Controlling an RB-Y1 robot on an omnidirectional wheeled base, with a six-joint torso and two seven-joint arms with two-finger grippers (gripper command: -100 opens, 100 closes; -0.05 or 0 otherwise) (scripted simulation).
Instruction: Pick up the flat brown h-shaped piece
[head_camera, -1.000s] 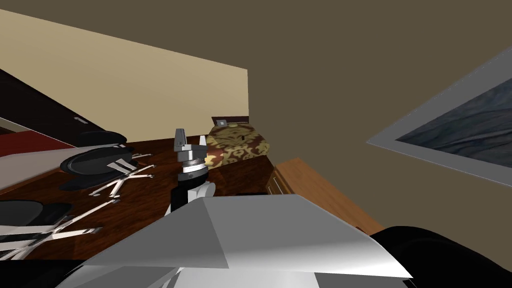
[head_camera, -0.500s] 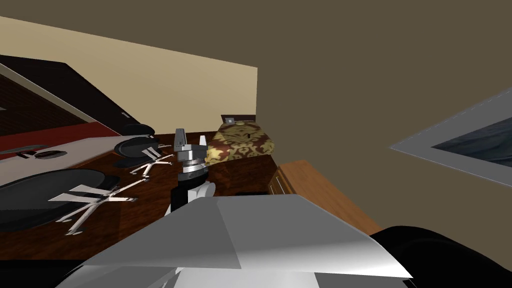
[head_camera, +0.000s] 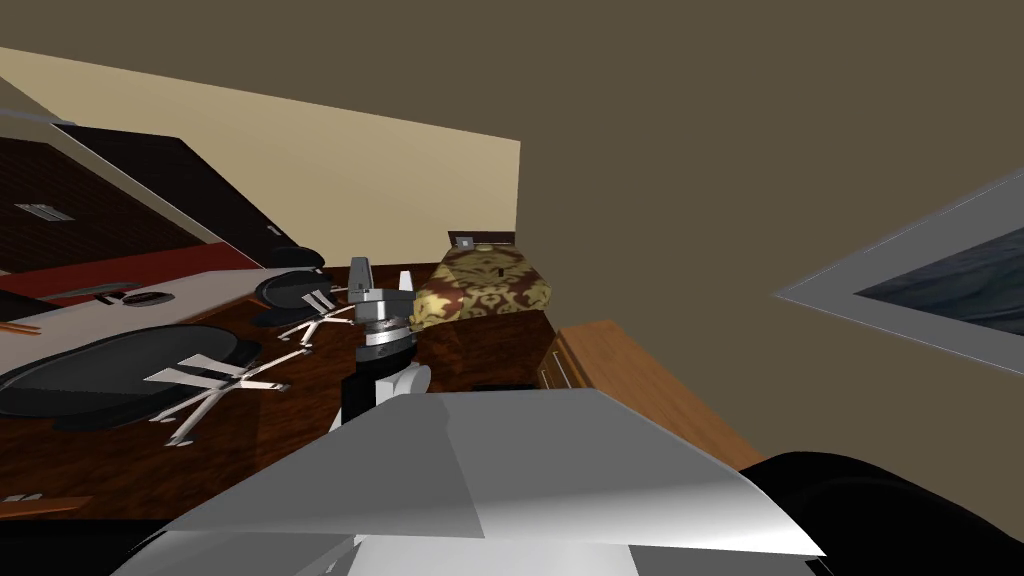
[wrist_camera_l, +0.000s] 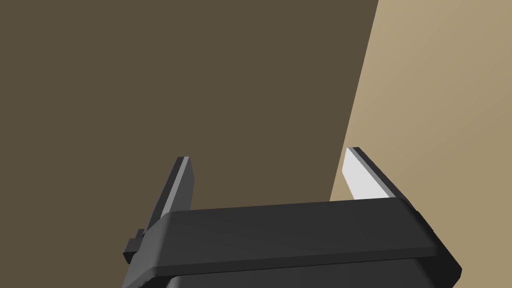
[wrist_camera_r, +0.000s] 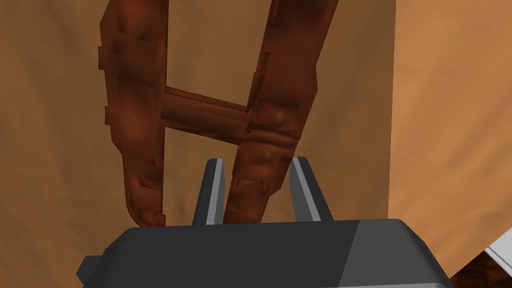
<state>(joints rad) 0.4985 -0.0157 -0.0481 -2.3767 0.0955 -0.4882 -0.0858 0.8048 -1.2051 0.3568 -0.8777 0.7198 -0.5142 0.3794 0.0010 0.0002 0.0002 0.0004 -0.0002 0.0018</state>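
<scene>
Right wrist view: our right gripper (wrist_camera_r: 257, 162) pinches one leg of the H-shaped piece (wrist_camera_r: 200, 112) for lifting; left gripper (wrist_camera_l: 267, 175) spread, empty.

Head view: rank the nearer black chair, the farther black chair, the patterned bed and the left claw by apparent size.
1. Nearer black chair
2. Patterned bed
3. Farther black chair
4. Left claw
The gap between the chairs may be nearness only.
</scene>
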